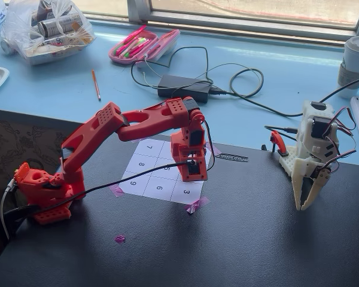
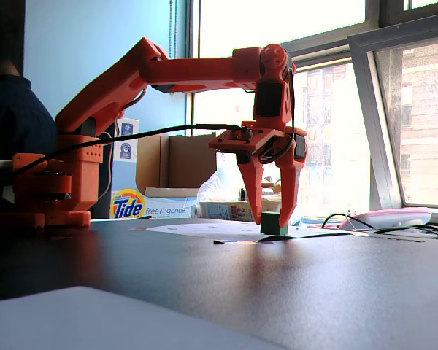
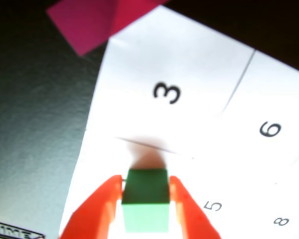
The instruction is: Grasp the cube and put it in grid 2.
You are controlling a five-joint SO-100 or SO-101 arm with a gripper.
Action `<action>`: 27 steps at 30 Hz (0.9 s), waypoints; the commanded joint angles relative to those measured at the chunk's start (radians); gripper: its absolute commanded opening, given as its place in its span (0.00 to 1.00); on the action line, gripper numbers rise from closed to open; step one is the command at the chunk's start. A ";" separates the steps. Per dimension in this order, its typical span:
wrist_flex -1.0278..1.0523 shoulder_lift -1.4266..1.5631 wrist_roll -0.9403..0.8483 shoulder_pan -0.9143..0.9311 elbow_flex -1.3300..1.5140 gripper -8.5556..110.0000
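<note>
Cube point(image 3: 145, 199) pinched btw red gripper point(image 3: 144, 209) fingers, wrist view. Sits on white numbered sheet point(image 3: 189, 74), sq nearer than "3" point(image 3: 167, 92); its digit hidden. "3" at 12 o'clock from cube, "5" point(image 3: 214, 205) at 3 o'clock. Cube bottom touches paper in a fixed view point(image 2: 273, 223).

arm point(image 1: 113, 128): orange-red printed plastic, blocky links, perforated panels
base point(image 1: 42, 191): same orange-red, chunky
cable point(image 1: 125, 179): thin black, running along the arm
gripper point(image 2: 270, 219): two tapered orange-red fingers point(image 3: 97, 211)
</note>
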 commanded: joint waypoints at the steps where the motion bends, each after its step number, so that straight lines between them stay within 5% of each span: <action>1: 0.012 0.014 -0.020 -0.002 -0.043 0.18; 8: 0.029 0.051 -0.046 0.003 -0.043 0.30; 27: 0.206 0.634 -0.172 0.112 -0.097 0.31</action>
